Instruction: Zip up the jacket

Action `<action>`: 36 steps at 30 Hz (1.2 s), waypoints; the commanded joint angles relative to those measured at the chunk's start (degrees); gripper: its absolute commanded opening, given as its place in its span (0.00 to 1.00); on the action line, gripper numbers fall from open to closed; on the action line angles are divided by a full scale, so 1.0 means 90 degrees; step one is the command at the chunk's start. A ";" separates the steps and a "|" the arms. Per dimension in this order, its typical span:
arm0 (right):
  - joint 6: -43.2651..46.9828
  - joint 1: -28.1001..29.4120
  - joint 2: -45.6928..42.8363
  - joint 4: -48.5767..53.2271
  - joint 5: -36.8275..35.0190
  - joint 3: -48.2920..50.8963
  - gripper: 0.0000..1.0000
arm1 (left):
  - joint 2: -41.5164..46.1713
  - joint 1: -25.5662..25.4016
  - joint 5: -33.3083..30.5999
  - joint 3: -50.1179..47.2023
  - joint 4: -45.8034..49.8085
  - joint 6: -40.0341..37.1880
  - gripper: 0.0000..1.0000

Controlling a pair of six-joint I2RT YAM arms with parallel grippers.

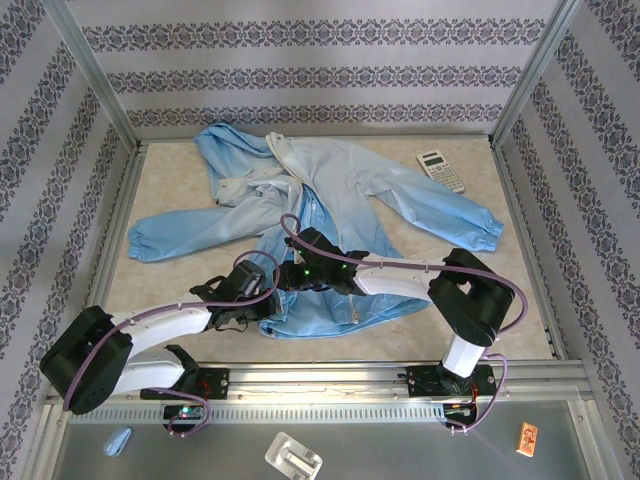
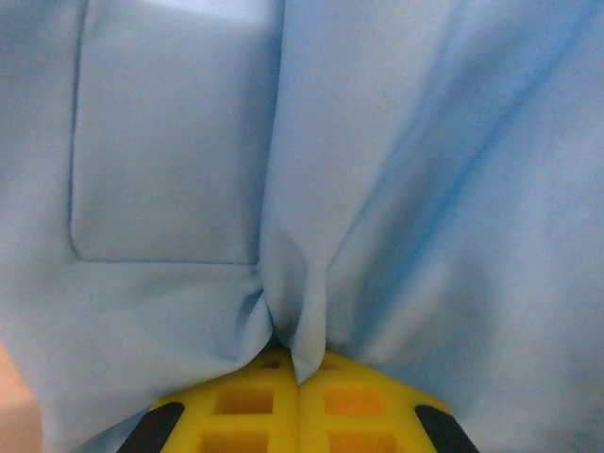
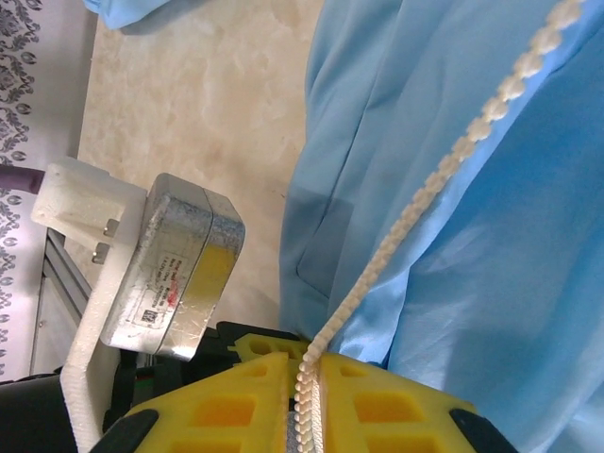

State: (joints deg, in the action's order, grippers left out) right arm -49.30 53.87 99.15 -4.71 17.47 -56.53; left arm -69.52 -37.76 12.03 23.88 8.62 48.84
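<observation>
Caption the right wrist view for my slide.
Right hand has the white zipper strip of the jacket between yellow fingers.

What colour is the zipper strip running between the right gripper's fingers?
The zipper strip is white, on the light-blue jacket; it shows best in the right wrist view.

You have striped, floral-patterned walls [image 1: 300,75] on three sides. Your table [image 1: 170,185] is beige and marbled, framed by metal posts [image 1: 92,70].
</observation>
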 commanded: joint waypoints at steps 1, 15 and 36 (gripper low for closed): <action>0.0053 0.0006 0.0171 0.0160 0.0060 -0.0215 0.22 | -0.0016 0.0081 0.0011 0.0120 0.0325 -0.0192 0.05; -0.0260 0.0187 0.0302 0.0163 0.0056 -0.0040 0.20 | 0.0113 0.0162 -0.0008 0.0324 0.0523 -0.0241 0.05; -0.0007 0.0212 -0.0399 0.0507 -0.0430 0.0267 0.00 | 0.0992 0.0272 -0.0028 0.0494 0.1231 -0.0450 0.12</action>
State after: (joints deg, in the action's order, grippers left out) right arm -50.61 55.64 99.24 -1.28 14.72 -54.50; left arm -63.02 -36.60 12.25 26.02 16.43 46.63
